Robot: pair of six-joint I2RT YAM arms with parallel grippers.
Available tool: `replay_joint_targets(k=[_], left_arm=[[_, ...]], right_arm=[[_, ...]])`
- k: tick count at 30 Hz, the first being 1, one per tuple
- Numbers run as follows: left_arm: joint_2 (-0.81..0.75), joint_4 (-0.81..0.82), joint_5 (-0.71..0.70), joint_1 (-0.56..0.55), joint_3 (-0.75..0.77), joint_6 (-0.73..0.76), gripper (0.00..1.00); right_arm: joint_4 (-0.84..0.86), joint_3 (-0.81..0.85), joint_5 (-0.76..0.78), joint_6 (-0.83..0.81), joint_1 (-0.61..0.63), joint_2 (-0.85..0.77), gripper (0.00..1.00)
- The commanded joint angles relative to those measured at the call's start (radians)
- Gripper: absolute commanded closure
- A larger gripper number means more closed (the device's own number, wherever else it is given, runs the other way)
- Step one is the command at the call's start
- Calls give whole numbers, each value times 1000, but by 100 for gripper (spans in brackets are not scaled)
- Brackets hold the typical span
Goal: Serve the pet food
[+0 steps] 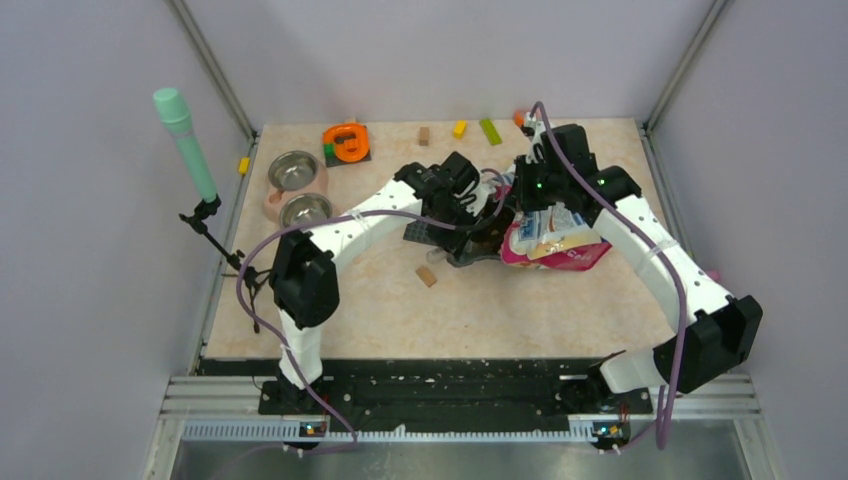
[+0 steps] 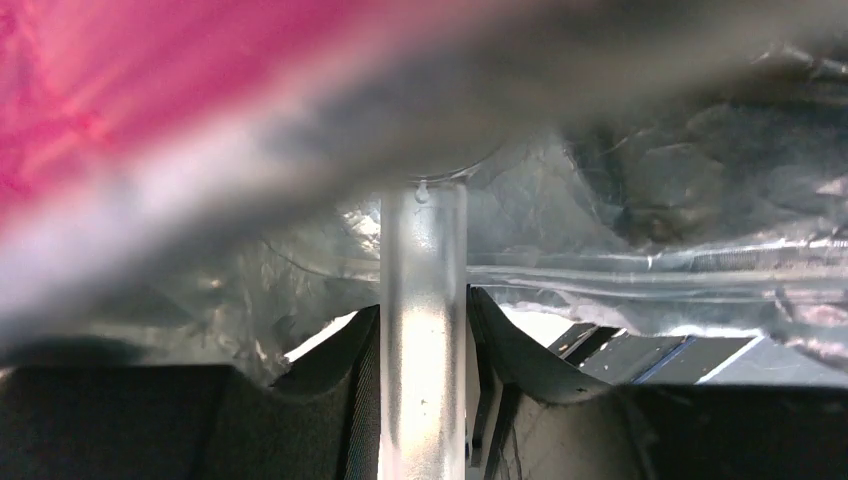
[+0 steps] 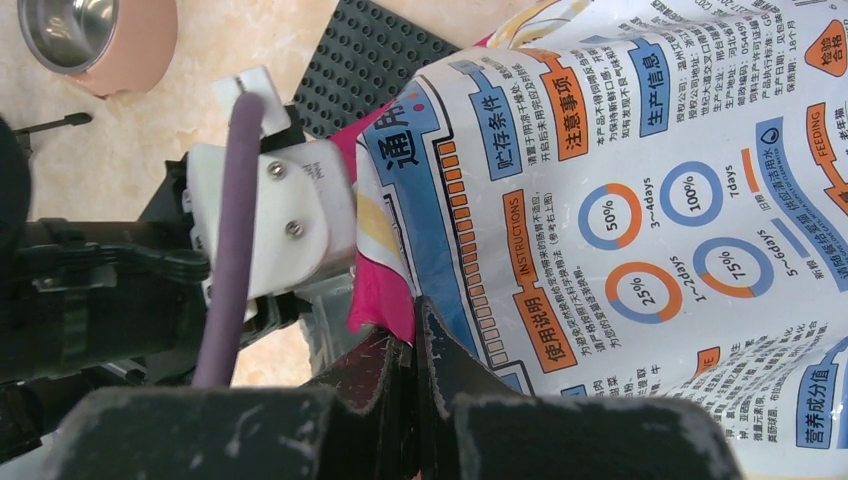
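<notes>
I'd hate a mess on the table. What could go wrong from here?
1. The right gripper pinches only the edge of the glossy bag; it may slip and let the mouth sag shut.
2. The left gripper holds a smooth clear handle reaching into the bag; it could twist in the grip.
3. The bowls sit well left of the bag, so food may spill on the way.

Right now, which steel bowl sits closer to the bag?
The front bowl, lower in the overhead view; the back bowl lies farther from the bag.
</notes>
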Motion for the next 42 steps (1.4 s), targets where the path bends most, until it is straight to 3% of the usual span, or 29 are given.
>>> replay_joint_targets(k=[1, 6, 13, 27, 35, 42], left_arm=[[59, 64, -6, -17, 15, -97, 100], [71, 293, -36, -18, -33, -188, 100], [126, 513, -74, -19, 11, -284, 100], [-106, 1119, -46, -19, -399, -266, 100], [-217, 1297, 1, -21, -579, -197, 100], [-319, 1311, 17, -23, -706, -99, 100]], right_arm=[[99, 54, -13, 36, -10, -35, 100], [116, 52, -30, 48, -10, -31, 100], [126, 44, -36, 50, -10, -34, 100], [135, 12, -46, 53, -10, -44, 100], [143, 13, -50, 54, -10, -37, 100], [137, 25, -37, 49, -11, -28, 100]])
